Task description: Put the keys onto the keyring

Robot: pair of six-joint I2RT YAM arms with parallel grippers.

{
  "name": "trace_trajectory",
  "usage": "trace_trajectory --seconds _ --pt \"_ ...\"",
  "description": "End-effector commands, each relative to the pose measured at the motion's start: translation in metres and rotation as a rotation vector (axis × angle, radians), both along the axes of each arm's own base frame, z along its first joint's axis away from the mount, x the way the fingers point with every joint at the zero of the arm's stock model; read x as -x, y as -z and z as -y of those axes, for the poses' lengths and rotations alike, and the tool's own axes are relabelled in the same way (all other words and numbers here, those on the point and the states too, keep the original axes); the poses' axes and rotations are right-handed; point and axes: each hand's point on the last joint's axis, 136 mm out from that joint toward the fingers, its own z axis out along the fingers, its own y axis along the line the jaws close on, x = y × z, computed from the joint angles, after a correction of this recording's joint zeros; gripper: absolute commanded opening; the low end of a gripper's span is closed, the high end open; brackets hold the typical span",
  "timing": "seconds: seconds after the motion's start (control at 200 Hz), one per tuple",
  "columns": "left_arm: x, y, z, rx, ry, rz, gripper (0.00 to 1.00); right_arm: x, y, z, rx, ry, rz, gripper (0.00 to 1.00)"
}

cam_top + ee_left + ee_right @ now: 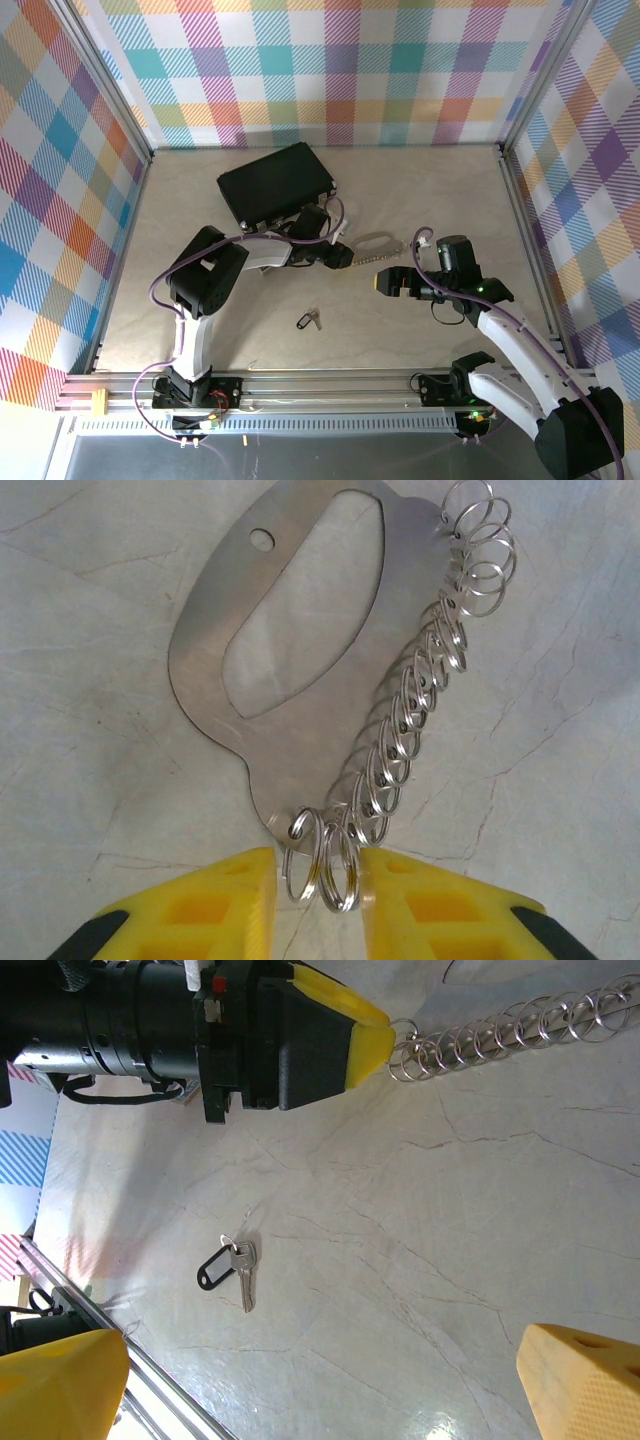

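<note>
A flat metal keyring plate (360, 680) lies on the table with a row of split rings (420, 690) along one edge. My left gripper (315, 900) reaches in from the near end of that row. Its yellow fingers stand narrowly apart around the last two or three rings (325, 855); the right finger touches one and a thin gap remains on the left. From above, the left gripper (352, 257) meets the plate (375, 241). A silver key with a black tag (232, 1272) lies loose on the table (308, 320). My right gripper (320, 1390) hovers wide open with nothing in it (381, 282).
A black case (275, 182) lies at the back, just behind the left arm. Aluminium rails border the table on the left, right and near sides. The left gripper's black body (250, 1035) sits close to the right gripper.
</note>
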Motion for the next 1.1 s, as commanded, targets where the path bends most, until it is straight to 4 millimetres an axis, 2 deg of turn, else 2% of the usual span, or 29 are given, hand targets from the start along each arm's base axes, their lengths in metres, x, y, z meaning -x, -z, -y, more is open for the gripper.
trace_trajectory --seconds 0.0,0.055,0.165,0.395,0.735,1.095 --pt "-0.004 -0.001 0.000 0.006 0.018 0.003 0.27 -0.006 -0.019 -0.004 -0.011 -0.022 0.063 0.99" --pt "-0.003 -0.001 0.000 0.011 0.020 0.002 0.29 -0.006 -0.019 -0.004 -0.010 -0.020 0.062 0.99" --pt "-0.003 -0.003 0.001 0.026 0.023 0.003 0.38 -0.007 -0.020 -0.004 -0.010 -0.023 0.066 0.99" --pt "-0.005 -0.010 -0.001 0.062 0.020 0.006 0.39 -0.008 -0.019 -0.005 -0.012 -0.025 0.064 0.99" --pt "-0.006 -0.010 -0.006 0.065 0.029 0.003 0.29 -0.010 -0.019 -0.007 -0.015 -0.031 0.060 0.99" --pt "-0.006 -0.007 -0.004 0.067 0.049 -0.004 0.26 -0.011 -0.021 -0.007 -0.012 -0.029 0.068 0.99"
